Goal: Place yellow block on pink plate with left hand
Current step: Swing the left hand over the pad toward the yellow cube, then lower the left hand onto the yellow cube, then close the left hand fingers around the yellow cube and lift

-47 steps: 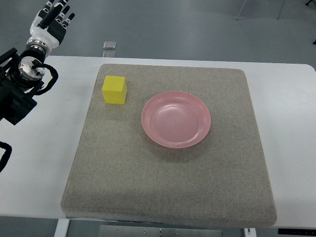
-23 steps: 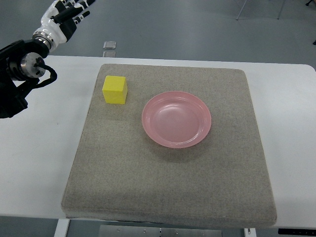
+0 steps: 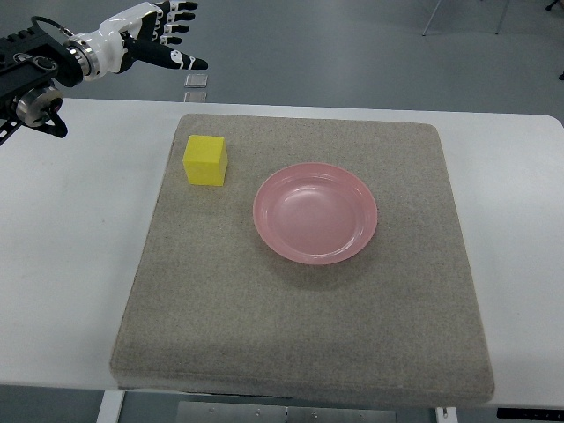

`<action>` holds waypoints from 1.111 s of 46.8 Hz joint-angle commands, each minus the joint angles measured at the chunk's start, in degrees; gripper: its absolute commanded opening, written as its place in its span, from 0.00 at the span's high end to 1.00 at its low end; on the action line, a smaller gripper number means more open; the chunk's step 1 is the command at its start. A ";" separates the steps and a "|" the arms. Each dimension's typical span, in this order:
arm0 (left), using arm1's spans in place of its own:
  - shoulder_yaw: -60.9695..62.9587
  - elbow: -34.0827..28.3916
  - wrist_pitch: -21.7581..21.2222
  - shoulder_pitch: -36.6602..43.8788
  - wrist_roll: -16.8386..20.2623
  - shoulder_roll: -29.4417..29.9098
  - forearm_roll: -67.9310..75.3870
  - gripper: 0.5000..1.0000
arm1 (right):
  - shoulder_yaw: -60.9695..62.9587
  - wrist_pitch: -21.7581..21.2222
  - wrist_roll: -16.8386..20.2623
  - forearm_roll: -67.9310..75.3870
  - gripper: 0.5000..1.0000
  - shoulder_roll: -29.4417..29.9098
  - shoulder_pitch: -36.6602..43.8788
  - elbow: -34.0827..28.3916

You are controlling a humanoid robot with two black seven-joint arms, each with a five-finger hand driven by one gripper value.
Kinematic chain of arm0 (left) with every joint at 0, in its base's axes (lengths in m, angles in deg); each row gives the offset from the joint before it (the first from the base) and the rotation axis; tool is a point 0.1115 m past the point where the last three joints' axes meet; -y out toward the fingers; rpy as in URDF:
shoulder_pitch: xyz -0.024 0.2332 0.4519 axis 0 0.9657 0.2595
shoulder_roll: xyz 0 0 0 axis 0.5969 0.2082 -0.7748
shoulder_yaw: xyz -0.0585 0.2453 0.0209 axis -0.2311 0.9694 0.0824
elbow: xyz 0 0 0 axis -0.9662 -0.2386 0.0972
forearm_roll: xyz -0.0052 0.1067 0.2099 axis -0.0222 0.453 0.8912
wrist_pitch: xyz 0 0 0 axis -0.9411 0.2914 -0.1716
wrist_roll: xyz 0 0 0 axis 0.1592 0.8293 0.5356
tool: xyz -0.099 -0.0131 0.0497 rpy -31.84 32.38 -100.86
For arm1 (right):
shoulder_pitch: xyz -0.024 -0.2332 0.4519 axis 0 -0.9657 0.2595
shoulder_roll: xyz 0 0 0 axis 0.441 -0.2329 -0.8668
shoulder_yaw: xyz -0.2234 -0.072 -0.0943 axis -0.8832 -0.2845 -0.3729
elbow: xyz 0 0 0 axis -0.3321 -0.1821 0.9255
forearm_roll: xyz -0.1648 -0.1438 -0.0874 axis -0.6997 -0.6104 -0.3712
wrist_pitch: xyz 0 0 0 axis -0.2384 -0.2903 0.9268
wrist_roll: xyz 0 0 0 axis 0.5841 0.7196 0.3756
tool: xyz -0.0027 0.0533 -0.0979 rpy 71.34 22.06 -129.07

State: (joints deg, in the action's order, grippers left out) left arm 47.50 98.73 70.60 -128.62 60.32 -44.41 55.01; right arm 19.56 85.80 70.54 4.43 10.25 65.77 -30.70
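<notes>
A yellow block (image 3: 205,160) sits on the grey mat (image 3: 300,308), near its far left corner. Just to its right lies the pink plate (image 3: 315,212), with nothing on it. My left hand (image 3: 163,40) hangs at the top left, beyond the table's far edge and well above and behind the block. Its fingers are spread and hold nothing. The left arm comes in from the upper left edge. The right arm does not show.
The mat covers most of a white table (image 3: 70,264). A small square object (image 3: 196,80) lies on the grey floor past the far edge. Chair legs (image 3: 458,16) stand at the top right.
The left hand has swung to the right, from the top left corner towards the space behind the block. Block and plate have not moved.
</notes>
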 commanded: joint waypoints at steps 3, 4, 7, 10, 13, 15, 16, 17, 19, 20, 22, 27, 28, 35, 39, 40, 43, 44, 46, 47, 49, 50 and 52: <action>0.39 0.78 2.93 -0.23 0.01 0.15 11.30 0.02 | 0.00 0.00 -0.02 0.00 0.15 0.00 0.00 0.00; 0.31 1.13 3.64 -0.23 0.01 0.15 13.41 0.02 | 0.00 0.00 0.06 0.00 0.15 0.00 0.00 0.00; 0.40 1.75 5.13 -0.50 0.01 0.15 19.03 0.03 | 0.00 0.00 -0.02 0.00 0.15 0.00 0.00 0.00; 0.40 1.92 5.75 -0.50 0.09 0.15 24.05 0.04 | 0.00 -0.09 0.07 0.00 0.15 0.00 0.00 0.00; 0.40 2.36 5.84 -0.41 0.79 0.15 28.62 0.04 | 0.00 0.00 0.07 0.00 0.15 0.00 0.00 0.00; 0.40 2.63 5.93 -0.41 1.06 0.15 31.43 0.04 | 0.00 0.00 0.07 0.00 0.15 0.00 0.00 0.00; 0.40 2.72 5.93 -0.41 1.06 0.15 32.84 0.04 | 0.00 0.00 -0.02 0.00 0.15 0.00 0.00 0.00; 0.40 2.72 6.01 -0.32 1.23 0.15 34.33 0.04 | 0.00 0.00 0.06 0.00 0.15 0.00 0.00 0.00; 0.40 2.72 6.02 -0.32 1.85 0.15 37.06 0.04 | 0.00 0.00 0.06 0.00 0.15 0.00 0.00 0.00; 0.40 2.72 6.02 -0.23 2.11 0.15 38.46 0.04 | 0.00 0.00 0.07 0.00 0.15 0.00 0.00 0.00; 0.40 2.72 5.93 -0.23 2.73 0.06 40.93 0.05 | 0.00 -0.09 0.07 0.00 0.15 0.00 0.00 0.00; 0.31 3.07 5.93 -0.23 2.91 -0.38 43.13 0.05 | 0.00 0.00 -0.02 0.00 0.15 0.00 0.00 0.00; 0.39 3.24 5.93 -0.15 2.91 -0.46 43.22 0.05 | 0.00 0.00 0.06 0.00 0.15 0.00 0.00 0.00; 0.48 4.30 5.93 0.73 2.91 -1.25 43.57 0.05 | 0.00 0.00 0.06 0.00 0.15 0.00 0.00 0.00; 0.48 4.30 5.93 1.26 2.91 -1.34 43.75 0.05 | 0.00 0.00 0.07 0.00 0.15 0.00 0.00 0.00; 0.48 4.30 5.93 1.26 2.91 -1.26 43.75 0.05 | 0.00 0.00 0.07 0.00 0.15 0.00 0.00 0.00; 1.01 4.47 5.93 1.70 2.91 -1.34 44.01 0.05 | 0.00 -0.09 0.07 0.00 0.15 0.00 0.00 0.00; 1.45 4.47 5.93 1.70 2.91 -1.34 44.36 0.05 | 0.00 -0.01 -0.02 0.00 0.15 0.00 0.00 0.00; 2.41 4.39 5.84 1.70 2.99 -1.25 44.98 0.05 | 0.00 0.00 0.07 0.00 0.15 0.00 0.00 0.00; 2.68 4.39 5.75 1.70 3.17 -1.34 45.16 0.05 | 0.00 0.00 -0.02 0.00 0.15 0.00 0.00 0.00; 2.77 4.39 5.66 1.70 3.34 -1.34 45.16 0.05 | 0.00 0.00 -0.02 0.00 0.15 0.00 0.00 0.00; 2.77 4.47 5.58 1.79 3.35 -1.34 45.24 0.06 | 0.00 0.00 -0.02 0.00 0.15 0.00 0.00 0.00; 2.77 4.39 5.49 1.79 3.43 -1.34 45.24 0.08 | 0.00 -0.09 0.07 0.00 0.15 0.00 0.00 0.00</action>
State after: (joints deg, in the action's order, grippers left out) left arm 50.22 103.15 76.23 -126.88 63.61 -45.73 100.18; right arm 19.56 85.80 70.57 4.43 10.25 65.77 -30.70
